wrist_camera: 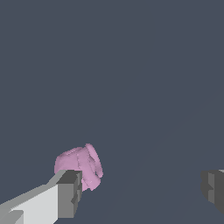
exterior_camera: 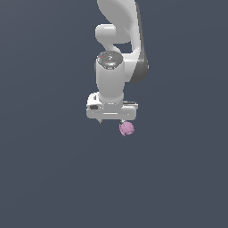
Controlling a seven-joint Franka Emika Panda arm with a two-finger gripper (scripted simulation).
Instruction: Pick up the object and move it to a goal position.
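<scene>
a flat, dark slate-grey surface (exterior_camera: 44, 178) is filling the background. the white robot gripper (wrist_camera: 140, 192) is hanging with its grey-tipped fingers (wrist_camera: 70, 192) spread wide, clasping nothing. the small pink-lilac lumpy blob (exterior_camera: 126, 128) is sitting at about five o'clock under the gripper body in the exterior view, just beside one fingertip, outside the gap.

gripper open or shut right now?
Open. In the wrist view the gripper has a wide gap between its fingers; the pink blob sits beside one finger, not clamped between them.
</scene>
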